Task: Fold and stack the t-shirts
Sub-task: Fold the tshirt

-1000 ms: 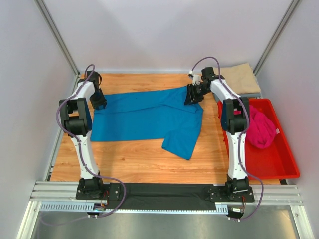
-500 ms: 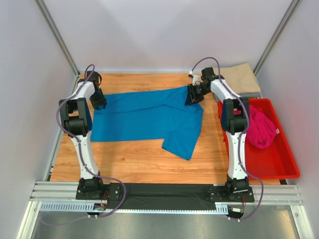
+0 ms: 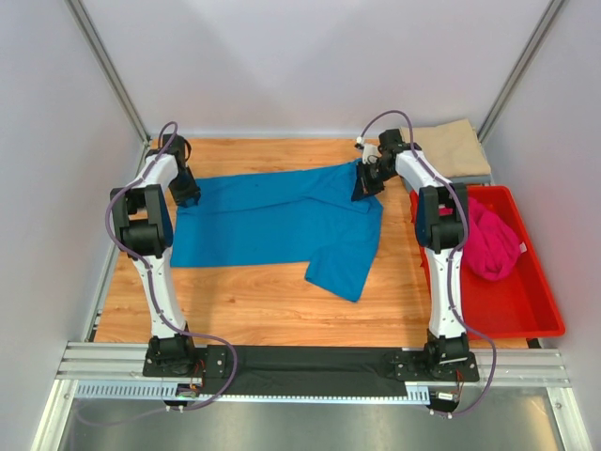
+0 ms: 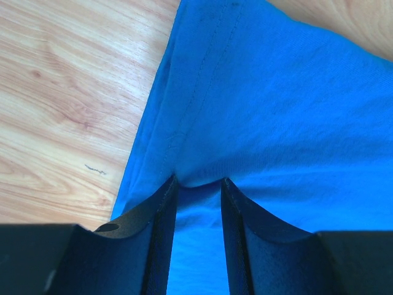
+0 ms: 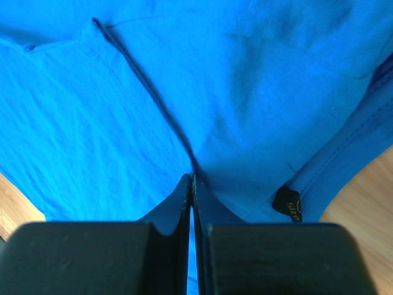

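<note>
The bright blue t-shirt (image 3: 272, 221) lies spread on the wooden table, one sleeve folded toward the front. My left gripper (image 3: 188, 193) stands at its left edge. Its jaws are open and the tips press into the blue cloth (image 4: 282, 110), which puckers in the gap between them (image 4: 198, 181). My right gripper (image 3: 364, 183) is at the shirt's back right corner, shut on a fold of the blue cloth (image 5: 193, 177) next to the black size tag (image 5: 287, 204). The magenta t-shirt (image 3: 493, 242) lies crumpled in the red bin. The tan t-shirt (image 3: 451, 146) lies folded at the back right.
The red bin (image 3: 502, 310) stands along the right side of the table, next to the right arm. A grey-blue layer (image 3: 467, 177) shows under the tan shirt's near edge. White walls close in the back and both sides.
The right gripper's jaws have closed on the blue cloth. Both arms have stayed almost in place, and the left jaws keep the same gap.
</note>
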Tool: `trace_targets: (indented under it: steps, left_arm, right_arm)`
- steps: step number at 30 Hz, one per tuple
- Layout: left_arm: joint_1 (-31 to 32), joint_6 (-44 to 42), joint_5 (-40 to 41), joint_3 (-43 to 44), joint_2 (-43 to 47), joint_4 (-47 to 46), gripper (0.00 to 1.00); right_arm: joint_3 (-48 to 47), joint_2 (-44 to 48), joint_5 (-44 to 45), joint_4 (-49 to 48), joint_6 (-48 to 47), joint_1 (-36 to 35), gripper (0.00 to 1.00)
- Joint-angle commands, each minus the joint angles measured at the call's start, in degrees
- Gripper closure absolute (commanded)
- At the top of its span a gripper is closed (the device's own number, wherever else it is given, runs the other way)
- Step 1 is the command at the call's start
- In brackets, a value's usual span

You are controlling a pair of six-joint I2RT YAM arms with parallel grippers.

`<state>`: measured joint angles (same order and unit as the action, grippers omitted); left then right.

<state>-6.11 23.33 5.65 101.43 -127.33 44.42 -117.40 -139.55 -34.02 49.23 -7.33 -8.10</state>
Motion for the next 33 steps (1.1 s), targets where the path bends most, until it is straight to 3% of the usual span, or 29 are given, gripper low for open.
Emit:
trace_targets:
  steps: [1,21,33]
  left_arm:
    - [-0.2,0.9,-1.3,0.2,-1.1,1.7,0.59]
    - [-0.1,1.3,2.8,1.2,-1.3,4.3,0.59]
    - [-0.1,1.7,3.9,1.6,-1.8,5.1,0.59]
  right_arm:
    - [-1.4,0.6,1.3,0.2,-0.3,-0.2,1.0]
    - [15.2,17.5,5.2,-2.8,-2.8,-5.0,1.0]
    - [33.5,27.3,16.6,-9.1,0.5,-9.8,0.99]
